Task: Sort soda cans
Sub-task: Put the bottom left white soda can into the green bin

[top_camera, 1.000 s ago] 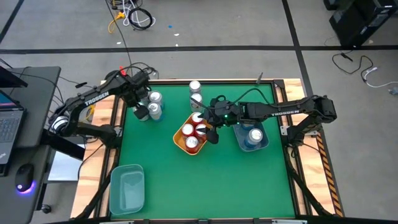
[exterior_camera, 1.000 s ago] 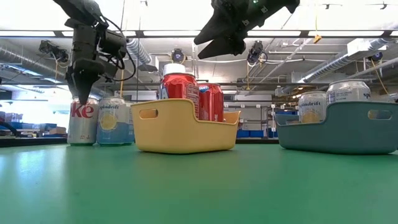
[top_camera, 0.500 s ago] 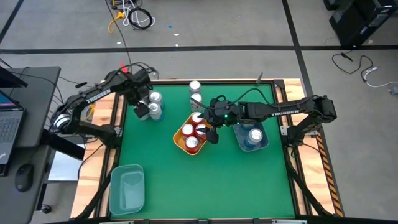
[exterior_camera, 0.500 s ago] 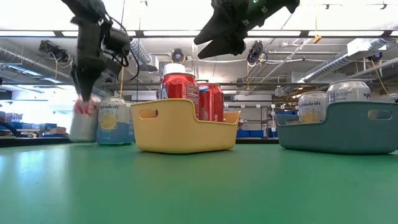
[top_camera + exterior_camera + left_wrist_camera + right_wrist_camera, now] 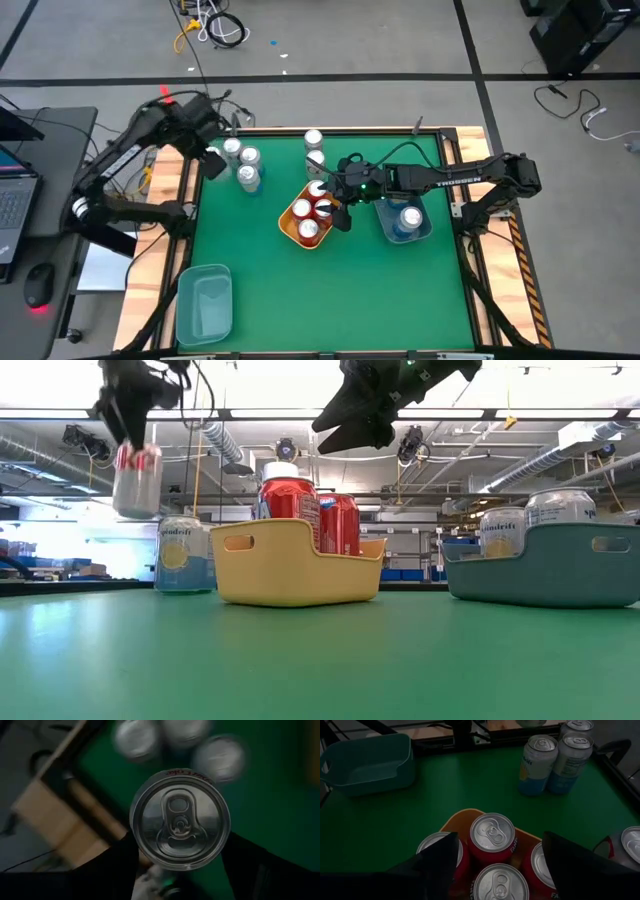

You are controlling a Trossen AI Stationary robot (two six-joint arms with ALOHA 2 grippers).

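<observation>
Silver can hangs clamped in left pincer, lifted off the table.

Yellow bin mid-table, blue-grey bins around, laptop beside the table

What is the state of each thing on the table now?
Left tool: shut on a silver can, lifted off the table.
Right tool: open, empty, above the yellow bin.
Yellow bin: holds red cans, upright.
Blue bin: holds upright cans.
Teal bin: empty.
</observation>
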